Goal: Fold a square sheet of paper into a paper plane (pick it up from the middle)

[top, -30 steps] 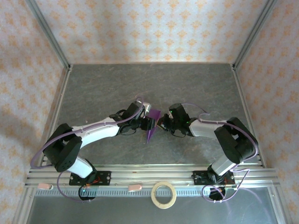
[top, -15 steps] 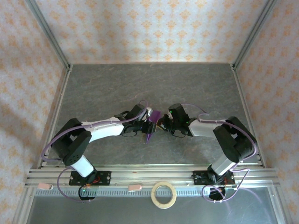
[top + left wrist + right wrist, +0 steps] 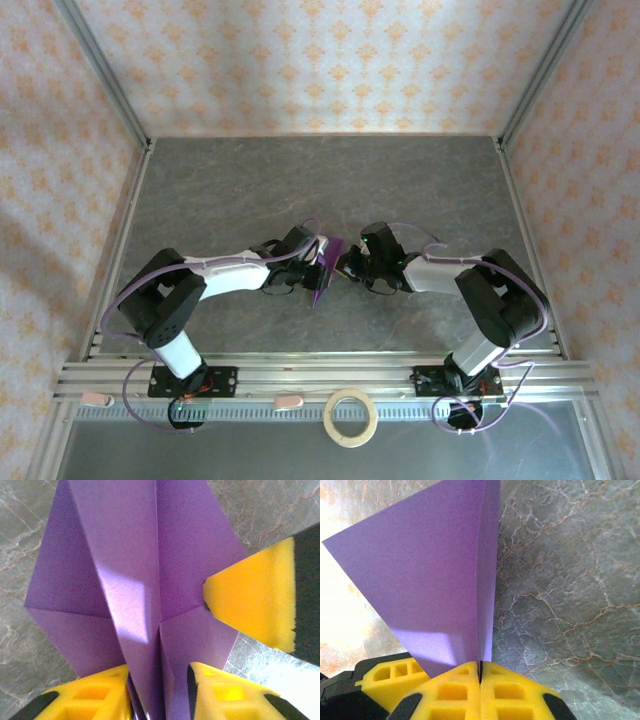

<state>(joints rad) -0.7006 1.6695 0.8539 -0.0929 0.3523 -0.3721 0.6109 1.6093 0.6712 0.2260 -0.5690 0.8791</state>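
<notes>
Purple paper plane [image 3: 150,580], half folded, is hanging over the middle of the table [image 3: 250,190], the right gripper [image 3: 480,672] pinching one edge tight and the left gripper [image 3: 157,680] straddling its ridge narrowly, grip impossible to tell.

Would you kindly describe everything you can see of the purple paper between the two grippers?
The purple paper is thin, matte and plain, part-folded into a pointed shape with a sharp central crease and layered angled flaps. It stands on edge, apparently lifted above the middle of the grey table. The right gripper is shut on one edge; the left gripper has its yellow fingers flanking the central ridge, though whether they press it is unclear.
</notes>
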